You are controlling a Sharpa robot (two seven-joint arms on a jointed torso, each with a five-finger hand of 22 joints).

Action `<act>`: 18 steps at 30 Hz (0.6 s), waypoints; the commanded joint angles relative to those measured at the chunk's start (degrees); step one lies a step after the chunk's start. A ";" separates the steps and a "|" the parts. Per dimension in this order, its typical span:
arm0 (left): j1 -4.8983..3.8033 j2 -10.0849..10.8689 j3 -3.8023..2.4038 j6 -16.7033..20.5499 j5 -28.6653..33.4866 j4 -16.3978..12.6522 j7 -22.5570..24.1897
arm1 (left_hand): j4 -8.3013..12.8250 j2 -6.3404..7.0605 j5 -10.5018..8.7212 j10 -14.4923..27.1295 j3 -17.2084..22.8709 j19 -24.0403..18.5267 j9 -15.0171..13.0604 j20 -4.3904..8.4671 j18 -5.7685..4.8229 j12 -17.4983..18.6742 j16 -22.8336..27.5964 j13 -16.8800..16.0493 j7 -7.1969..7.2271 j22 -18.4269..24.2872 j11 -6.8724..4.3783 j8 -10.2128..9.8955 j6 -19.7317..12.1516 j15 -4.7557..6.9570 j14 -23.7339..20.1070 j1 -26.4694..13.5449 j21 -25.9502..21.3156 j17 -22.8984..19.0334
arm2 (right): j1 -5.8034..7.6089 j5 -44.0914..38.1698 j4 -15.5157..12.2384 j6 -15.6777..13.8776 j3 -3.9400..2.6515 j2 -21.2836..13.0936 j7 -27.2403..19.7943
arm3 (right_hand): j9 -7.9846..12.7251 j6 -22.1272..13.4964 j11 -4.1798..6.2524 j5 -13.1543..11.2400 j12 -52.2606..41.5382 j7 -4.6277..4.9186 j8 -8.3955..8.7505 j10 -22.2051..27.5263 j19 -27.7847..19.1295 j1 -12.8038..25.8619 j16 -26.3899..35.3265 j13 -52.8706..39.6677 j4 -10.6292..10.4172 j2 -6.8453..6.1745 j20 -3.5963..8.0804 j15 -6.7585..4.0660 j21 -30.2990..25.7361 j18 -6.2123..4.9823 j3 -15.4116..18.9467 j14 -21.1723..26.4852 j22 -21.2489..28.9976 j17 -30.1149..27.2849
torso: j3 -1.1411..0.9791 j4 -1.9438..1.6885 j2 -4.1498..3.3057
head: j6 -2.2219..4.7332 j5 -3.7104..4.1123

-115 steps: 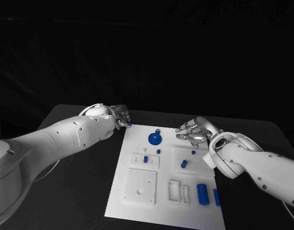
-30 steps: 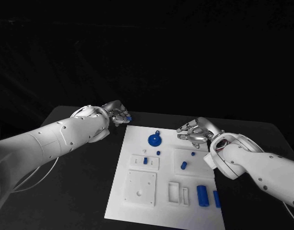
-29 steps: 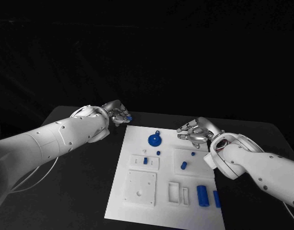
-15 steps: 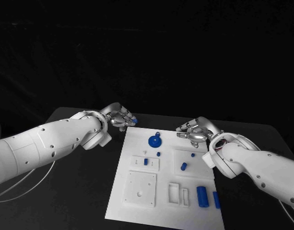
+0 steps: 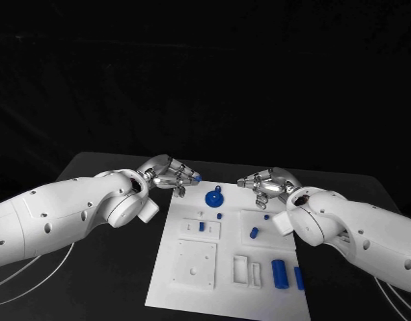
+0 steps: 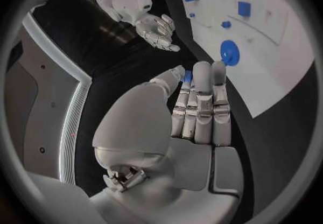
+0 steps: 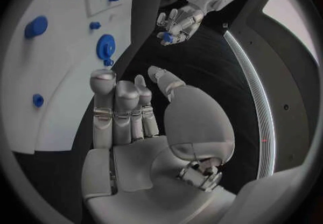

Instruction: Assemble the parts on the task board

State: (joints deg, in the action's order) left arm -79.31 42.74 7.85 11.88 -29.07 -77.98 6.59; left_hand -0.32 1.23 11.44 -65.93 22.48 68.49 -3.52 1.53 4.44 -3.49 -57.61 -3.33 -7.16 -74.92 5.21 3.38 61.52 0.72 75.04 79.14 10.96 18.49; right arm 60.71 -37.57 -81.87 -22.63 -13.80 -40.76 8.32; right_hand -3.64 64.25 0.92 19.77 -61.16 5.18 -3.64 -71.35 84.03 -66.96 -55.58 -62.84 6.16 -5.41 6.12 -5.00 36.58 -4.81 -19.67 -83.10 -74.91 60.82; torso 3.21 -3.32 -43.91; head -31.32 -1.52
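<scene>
Head view: the white task board (image 5: 201, 267) is laid lengthwise on the black table (image 5: 100, 167), and both hands are raised over its far end. A small blue part (image 5: 195, 178) is pinched at the fingertips of the left hand (image 5: 172, 176), just off the board's far left corner; the same blue tip (image 6: 186, 76) is seen in the left wrist view between thumb and straightened fingers, and again in the right wrist view (image 7: 166, 36). It is held lightly at the tips, presumably so that its free end can be guided into a socket.

The right hand (image 5: 264, 186) is held closed near the board's far right edge, with nothing in its fingers, as the right wrist view (image 7: 128, 121) also shows. It is probably kept there in readiness, clear of the other arm's path.

On the board, a round blue disc (image 5: 213, 197) lies near the far end, with a small peg (image 5: 220, 216) just beyond a recessed plate carrying another blue piece (image 5: 201, 227). A short part (image 5: 254, 233) sits in the right-hand plate, and two longer blue parts (image 5: 281, 273) lie side by side by the near right edge. These are judged to be awaiting assembly; where the pinched part belongs cannot be told.
</scene>
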 commanded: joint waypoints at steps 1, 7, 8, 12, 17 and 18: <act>0.34 0.37 0.05 -2.44 5.33 -2.11 3.21 | 0.21 -0.60 0.19 -0.06 -0.03 0.42 -0.08 0.16 1.03 0.16 0.30 0.07 0.04 -1.19 -0.15 0.19 0.36 -0.07 0.37 0.10 -0.41 -0.08 | -0.02 9.47 -1.20 4.10 0.12 -0.03 2.42 | 0.05 -0.08 -0.02 -1.20 -0.32 -0.30 0.10 0.22 1.86 0.23 0.14 -0.05 -0.03 0.95 -0.48 0.39 -0.47 -0.50 0.76 0.17 -4.09 0.00 | 0.04 0.03 0.32 | -0.21 0.55; 0.83 0.88 0.18 -2.87 5.89 -4.53 3.98 | 0.42 -0.68 0.24 -0.10 -0.05 0.51 -0.09 0.17 1.05 0.16 0.37 0.07 0.04 -1.20 -0.15 0.19 0.38 -0.06 0.42 0.02 -0.51 -0.09 | -0.02 11.49 -2.90 5.64 0.49 0.00 3.90 | 0.04 0.39 0.02 -4.39 -0.31 -0.48 0.08 0.19 1.90 0.51 0.14 0.08 -0.18 2.61 -0.47 0.36 -0.71 -0.44 1.69 0.18 -4.08 -0.04 | 0.00 0.02 0.35 | -0.04 1.03; 0.93 0.96 0.21 -2.90 5.94 -4.92 4.13 | 0.50 -0.70 0.25 -0.09 -0.06 0.54 -0.09 0.17 1.06 0.16 0.39 0.07 0.04 -1.20 -0.15 0.19 0.38 -0.06 0.43 0.00 -0.55 -0.09 | -0.02 11.63 -3.21 5.79 0.57 0.02 4.07 | 0.04 0.55 0.05 -5.42 -0.36 -0.57 0.09 0.14 1.91 0.42 0.16 0.05 -0.06 3.15 -0.46 0.36 -0.70 -0.41 1.74 0.19 -4.09 -0.06 | -0.02 0.03 0.42 | -0.10 1.13; 1.23 1.23 0.36 -3.13 6.04 -6.14 4.57 | 0.55 -0.71 0.23 -0.07 -0.08 0.57 -0.08 0.17 1.06 0.16 0.39 0.07 0.03 -1.21 -0.14 0.19 0.37 -0.06 0.46 -0.04 -0.56 -0.08 | -0.02 11.82 -4.39 6.24 1.09 0.09 4.40 | 0.04 1.42 0.27 -7.12 -0.48 -0.90 0.11 0.01 1.97 0.46 0.01 0.04 0.91 4.36 -0.31 0.21 -0.74 -0.19 2.37 0.15 -4.12 0.02 | -0.01 -0.03 0.37 | 0.10 1.65; 1.49 1.43 0.58 -3.21 6.08 -7.08 5.01 | 0.72 -0.79 0.18 -0.10 -0.06 0.66 -0.09 0.18 1.08 0.15 0.41 0.07 0.03 -1.21 -0.15 0.19 0.37 -0.05 0.51 -0.05 -0.61 -0.08 | -0.03 11.58 -5.42 6.54 1.47 0.16 4.37 | 0.01 2.51 0.47 -10.89 -0.57 -1.29 0.06 -0.14 1.98 -0.20 0.03 -0.01 1.99 5.48 -0.17 0.07 -0.78 0.02 2.27 0.15 -4.13 -0.01 | -0.03 -0.02 0.29 | 0.15 2.05; 1.53 1.45 0.62 -3.19 6.09 -7.21 5.08 | 0.72 -0.79 0.18 -0.10 -0.06 0.66 -0.09 0.18 1.08 0.15 0.41 0.07 0.03 -1.21 -0.15 0.19 0.37 -0.05 0.51 -0.05 -0.61 -0.08 | -0.03 11.54 -5.58 6.66 1.53 0.16 4.36 | 0.01 2.67 0.50 -11.94 -0.58 -1.35 0.06 -0.17 1.99 -0.31 0.05 -0.01 2.21 5.71 -0.13 0.06 -0.79 0.06 2.14 0.17 -4.13 -0.02 | -0.03 -0.02 0.30 | 0.14 2.06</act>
State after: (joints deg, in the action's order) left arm -77.84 44.19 8.49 9.72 -24.05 -84.82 9.91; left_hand 0.00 1.06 11.50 -65.93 22.48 68.70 -3.56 1.74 4.44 -3.49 -57.41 -3.33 -7.06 -74.91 5.21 3.16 61.60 0.71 75.04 78.86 10.74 18.49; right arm 60.71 -26.98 -87.13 -17.99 -12.29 -40.65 12.22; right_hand -3.65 66.66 1.13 8.34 -61.43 3.84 -3.64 -71.57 84.03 -67.41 -55.59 -62.84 8.11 -0.12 6.12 -5.00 35.92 -4.81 -17.51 -83.10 -74.91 60.83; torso 3.20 -3.33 -43.55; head -31.20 0.41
